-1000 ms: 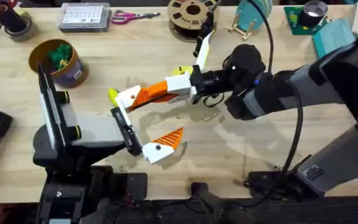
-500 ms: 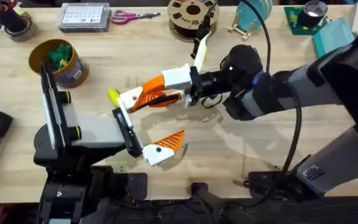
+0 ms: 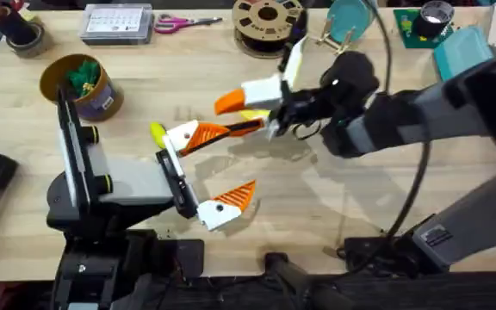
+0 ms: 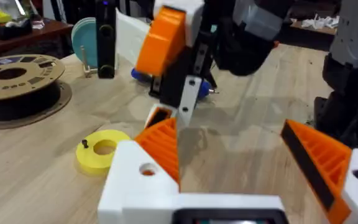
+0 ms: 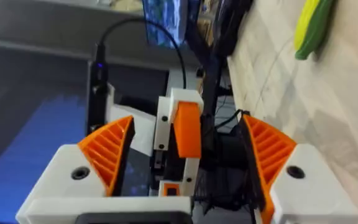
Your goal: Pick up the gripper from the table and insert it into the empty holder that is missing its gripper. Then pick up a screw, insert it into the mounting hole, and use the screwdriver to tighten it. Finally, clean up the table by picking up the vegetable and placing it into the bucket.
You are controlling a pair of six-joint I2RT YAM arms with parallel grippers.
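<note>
My left gripper stands open over the table. The white holder on its far finger carries the orange ribbed gripper wedge, seen close in the left wrist view. My right gripper is open just to the right of that wedge, one finger above it and one beside it, and holds nothing. The yellow vegetable lies by the left finger. The tan bucket stands at the far left with green items inside. A tiny dark screw sits on a yellow ring. The screwdriver is hidden.
A brown filament spool, scissors, a grey box and a teal stand line the far edge. The right arm spans the right half of the table. Bare wood lies in front of the left gripper.
My right gripper, shut around the orange wedge at the left finger a second ago, has opened and drawn back to the right. The wedge stays on the left finger. The left arm has not moved.
</note>
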